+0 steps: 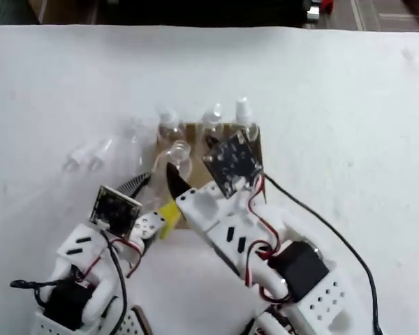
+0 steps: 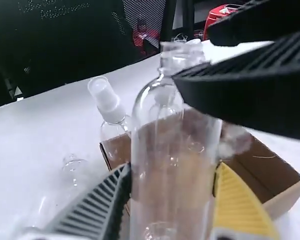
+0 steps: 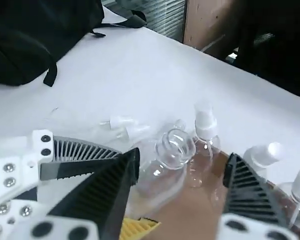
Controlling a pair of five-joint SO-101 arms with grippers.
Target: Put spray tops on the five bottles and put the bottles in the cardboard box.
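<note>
Clear plastic is what the bottle with no top (image 1: 174,155) is made of. In the high view it is at the left side of the brown cardboard box (image 1: 195,131). The left gripper (image 1: 153,195) is at the bottle, and the right gripper (image 1: 190,158) hangs over it. Three clear bottles with white spray tops (image 1: 213,117) stand in the box. Two loose white spray tops (image 1: 84,159) lie on the white table (image 1: 335,84), well apart from the box.

In the left wrist view, the grey and yellow jaws squeeze the open bottle's body.

In the right wrist view, the black jaws are wide apart and hold nothing. The bottle's mouth sits between them.

If the right jaws bump the neck, the bottle could tip or slip from the left jaws. It needs a top before it goes in the box.
</note>
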